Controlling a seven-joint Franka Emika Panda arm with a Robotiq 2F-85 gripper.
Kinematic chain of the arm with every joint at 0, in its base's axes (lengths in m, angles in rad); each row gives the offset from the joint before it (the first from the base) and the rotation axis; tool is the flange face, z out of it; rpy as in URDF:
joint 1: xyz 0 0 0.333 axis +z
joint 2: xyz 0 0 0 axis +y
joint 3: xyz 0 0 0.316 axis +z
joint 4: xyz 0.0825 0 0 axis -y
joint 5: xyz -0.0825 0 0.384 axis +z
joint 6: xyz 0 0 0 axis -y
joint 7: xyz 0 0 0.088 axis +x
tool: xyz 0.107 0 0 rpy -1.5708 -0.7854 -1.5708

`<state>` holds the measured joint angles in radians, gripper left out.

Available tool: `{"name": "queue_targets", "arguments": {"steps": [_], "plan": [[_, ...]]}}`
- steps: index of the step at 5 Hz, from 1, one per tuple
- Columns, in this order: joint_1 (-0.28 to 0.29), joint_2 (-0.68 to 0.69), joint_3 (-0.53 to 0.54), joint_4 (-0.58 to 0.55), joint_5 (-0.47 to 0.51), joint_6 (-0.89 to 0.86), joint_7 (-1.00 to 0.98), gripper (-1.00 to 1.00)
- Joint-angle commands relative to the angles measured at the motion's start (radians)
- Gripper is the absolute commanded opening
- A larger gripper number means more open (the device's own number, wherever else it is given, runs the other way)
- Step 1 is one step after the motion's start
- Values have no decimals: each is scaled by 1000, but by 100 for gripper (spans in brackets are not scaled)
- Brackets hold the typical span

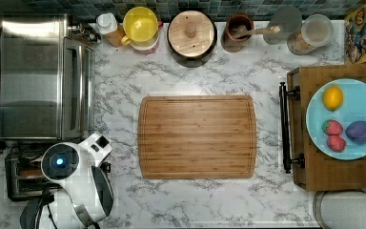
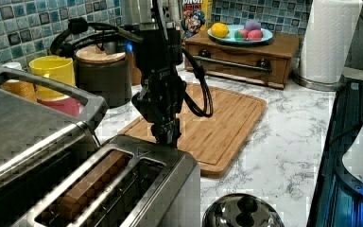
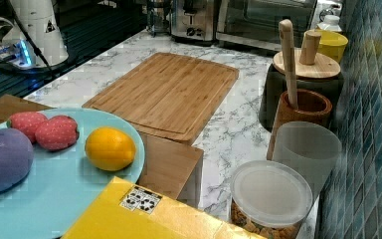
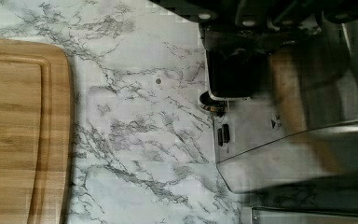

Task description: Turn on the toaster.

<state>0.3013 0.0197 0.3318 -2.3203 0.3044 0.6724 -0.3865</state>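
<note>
Toaster oven (image 1: 38, 78): sat just beside the toaster, on the top view's upper side of it.
Toaster (image 2: 118, 189): stood at the top view's lower left corner of the counter; bread showed in its slots.
My gripper (image 2: 166, 137): I hung right at the toaster's end nearest the cutting board, fingertips near the top of that end.
Fingers: they were closed.
Lever: the wrist view showed a dark block at the toaster's end, likely the knob, under my fingers.
Cutting board (image 1: 198, 137): lay well apart from the toaster, bare.
Progress: approach looked done; whether the lever was pressed home, I judged unclear, so the push probably remained.
</note>
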Motion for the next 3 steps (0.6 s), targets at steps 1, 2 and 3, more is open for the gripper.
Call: {"name": "queue_targets", "arguments": {"steps": [1, 2, 3], "plan": [[-40, 191, -43, -56, 48, 89, -13, -100], [-55, 202, -56, -106, 127, 161, -72, -100], [-72, 256, -53, -145, 173, 200, -146, -100]]}}
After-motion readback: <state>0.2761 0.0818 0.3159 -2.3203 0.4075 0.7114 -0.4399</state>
